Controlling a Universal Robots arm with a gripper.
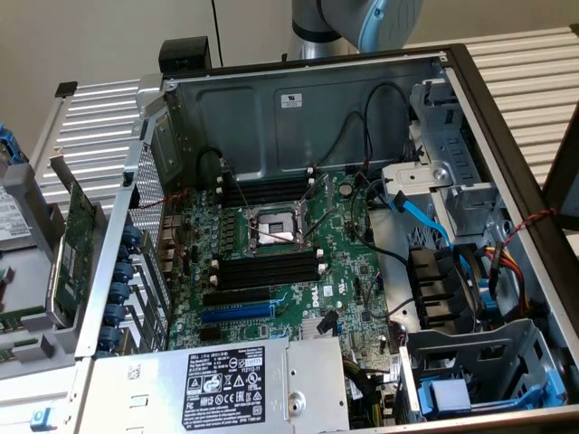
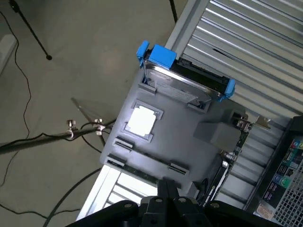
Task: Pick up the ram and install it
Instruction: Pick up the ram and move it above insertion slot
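Exterior view's left: grey tray [image 1: 50, 342] outside the case, the ram [image 1: 20, 318] standing on edge in it, just beside the upright expansion card [image 1: 77, 244]. Middle: open computer case [image 1: 308, 99], motherboard [image 1: 289, 244], black memory slots [image 1: 271, 268] with white clips. Far side, behind the case: robot arm [image 1: 348, 23]. Wrist view: gripper [image 2: 166, 182] over the tray's edge, fingers pressed together, gripping nothing. Hard drive in a blue caddy [image 2: 182, 80] sits in the tray.

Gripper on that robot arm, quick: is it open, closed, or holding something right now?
The black gripper: closed, with nothing visibly held between its fingers; it hangs over the flat grey plastic parts tray.
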